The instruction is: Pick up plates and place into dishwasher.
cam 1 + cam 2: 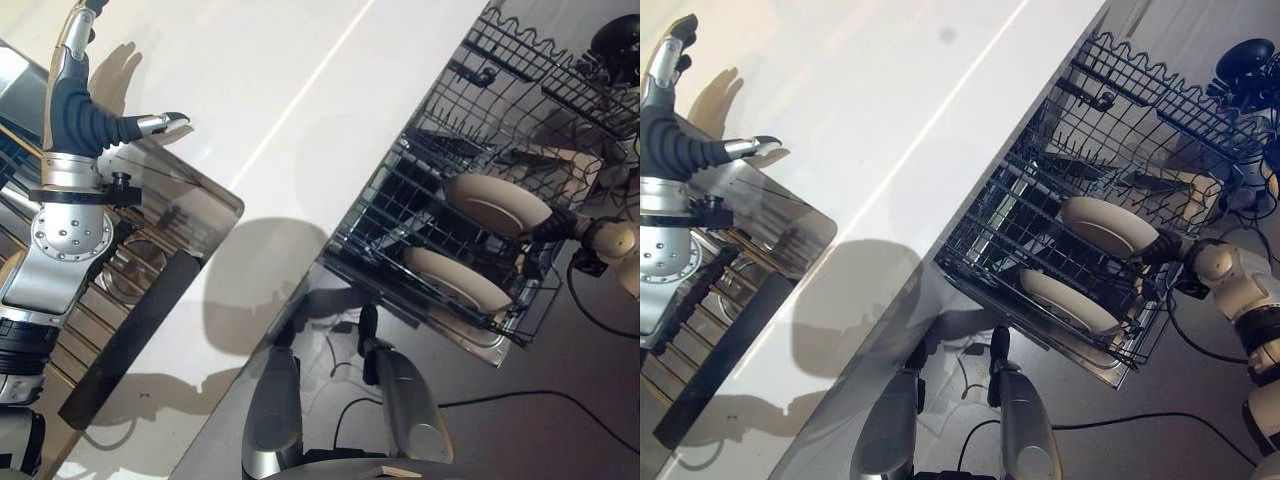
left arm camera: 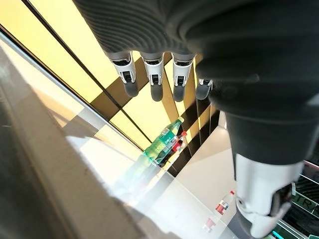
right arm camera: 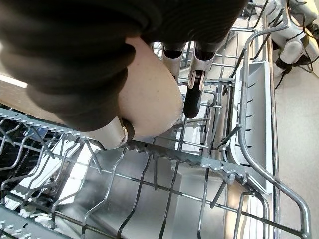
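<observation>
While the dishwasher rack (image 1: 1080, 230) sits pulled out over the floor to the right of the white counter (image 1: 300, 120), two cream plates can be seen in it. One plate (image 1: 497, 203) is in the right hand (image 1: 1170, 247), tilted on edge among the wire tines in the upper part of the rack. In the right wrist view that same plate (image 3: 149, 94) is between the thumb on one face and the dark-tipped fingers (image 3: 193, 99) curled over the other, and the hand is opening to let go of it; the plate's lower edge looks to be right at a serrated grey rail, though actual contact can't be made out. A second plate (image 1: 457, 278) is parked nearer the rack's front edge, also leaning on edge, not touched by anything.

Over on the left, the left hand (image 1: 85, 110) is raised above the counter's edge beside a glass panel, nothing in it. Its fingers (image 2: 154, 79) are shown straight and spread in the left wrist view, thumb out to the side. A few bottles (image 2: 167, 142), green and red-capped, are seen standing well past those fingers.
</observation>
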